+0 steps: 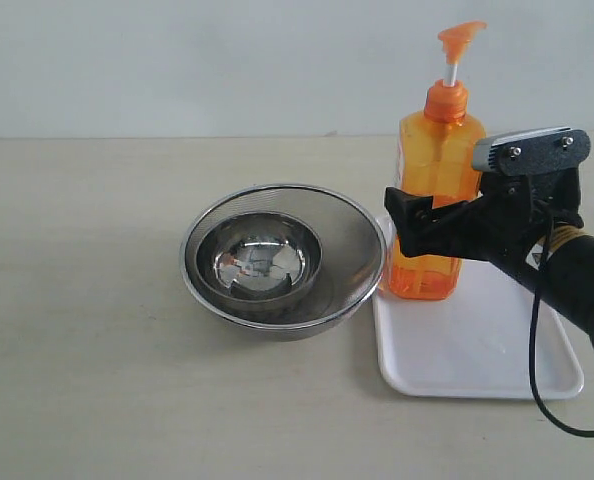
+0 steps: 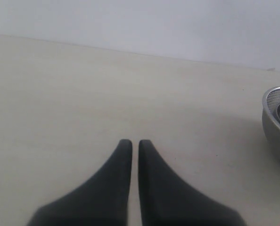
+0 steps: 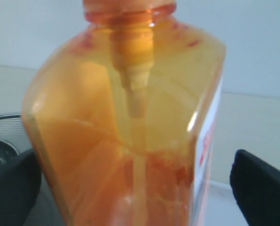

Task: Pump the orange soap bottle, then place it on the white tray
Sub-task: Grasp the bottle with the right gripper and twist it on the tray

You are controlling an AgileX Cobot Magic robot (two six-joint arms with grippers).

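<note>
The orange soap bottle [image 1: 437,150] stands upright on the far left corner of the white tray [image 1: 477,350], pump head up. My right gripper [image 1: 417,225] is open around the bottle's lower body. In the right wrist view the bottle [image 3: 130,117] fills the space between the fingers [image 3: 260,188]; one finger sits close against one side, the other stands clear of the labelled side. A strip of tray [image 3: 225,202] shows beside it. My left gripper [image 2: 135,143] is shut over bare table, holding nothing, and is outside the exterior view.
Two nested round steel bowls [image 1: 282,260] sit just left of the tray, the outer rim close to the bottle's base. A bowl edge [image 2: 277,122] shows in the left wrist view. A black cable [image 1: 537,390] hangs from the right arm over the tray's right end.
</note>
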